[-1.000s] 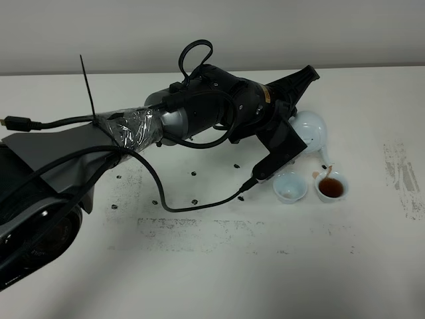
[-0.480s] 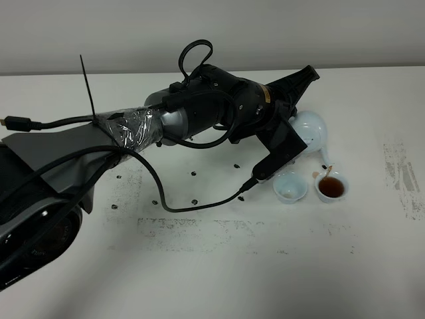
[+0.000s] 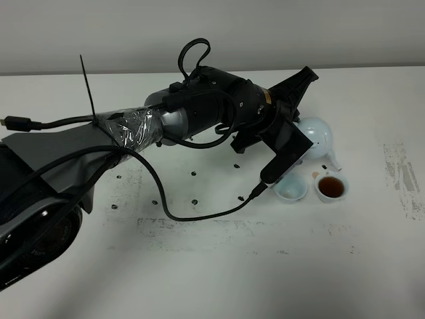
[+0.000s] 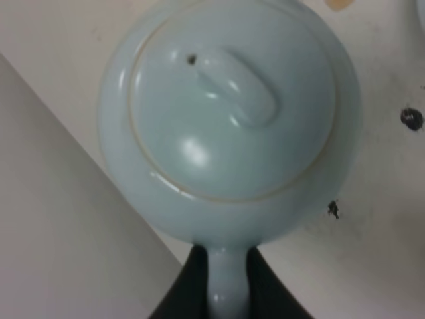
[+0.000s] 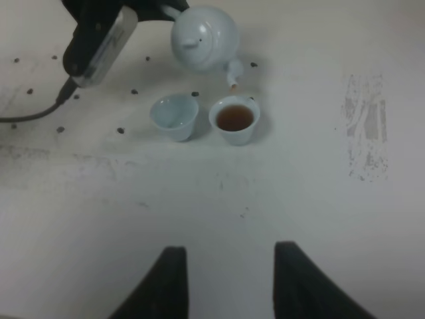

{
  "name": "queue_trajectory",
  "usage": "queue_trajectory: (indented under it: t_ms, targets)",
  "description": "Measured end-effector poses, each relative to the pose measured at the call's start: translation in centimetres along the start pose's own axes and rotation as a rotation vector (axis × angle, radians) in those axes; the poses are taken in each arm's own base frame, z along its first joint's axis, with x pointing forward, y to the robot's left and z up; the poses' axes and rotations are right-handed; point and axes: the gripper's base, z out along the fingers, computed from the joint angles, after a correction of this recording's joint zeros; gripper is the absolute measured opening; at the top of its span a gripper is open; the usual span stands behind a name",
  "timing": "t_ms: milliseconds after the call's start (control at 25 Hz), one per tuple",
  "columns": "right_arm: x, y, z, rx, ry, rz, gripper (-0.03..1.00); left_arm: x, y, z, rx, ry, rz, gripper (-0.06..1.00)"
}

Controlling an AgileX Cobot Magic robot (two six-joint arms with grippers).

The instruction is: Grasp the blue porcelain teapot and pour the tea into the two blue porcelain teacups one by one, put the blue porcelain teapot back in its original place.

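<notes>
Left gripper [image 4: 227, 289]: clenched on the handle of the blue porcelain teapot [image 3: 320, 135], wrist rolled back since a second ago.
Empty teacup [image 3: 293, 191]: dry; next, I'd say.
Blue porcelain teapot: held just behind both cups, levelled, stream stopped.
Filled teacup [image 3: 331, 187]: brown tea in; first pour looks done.
Right gripper [image 5: 229, 279]: spread apart, holding nothing.

Pale-blue lidded teapot [image 3: 319, 136], spout toward tea-filled teacup [image 3: 331, 187]; 2nd teacup [image 5: 174, 115] beside it, empty.

Pale-blue glossy teapot [image 5: 206, 36] — pale-blue teacups [image 5: 174, 116], brown tea [image 5: 234, 118] in one — white table [image 5: 312, 199]
</notes>
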Motion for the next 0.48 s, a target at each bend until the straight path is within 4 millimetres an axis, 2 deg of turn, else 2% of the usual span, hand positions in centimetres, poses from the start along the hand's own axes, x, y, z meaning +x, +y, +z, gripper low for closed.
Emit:
queue_trajectory:
  t_ms: [240,480]
  targets:
    - [0.00,0.00,0.00,0.000,0.000,0.000,0.30,-0.16,0.08,0.00,-0.008,-0.018,-0.138,0.04]
    - [0.00,0.00,0.00,0.000,0.000,0.000,0.30,-0.23,0.76,-0.72,-0.032,-0.043,-0.421,0.04]
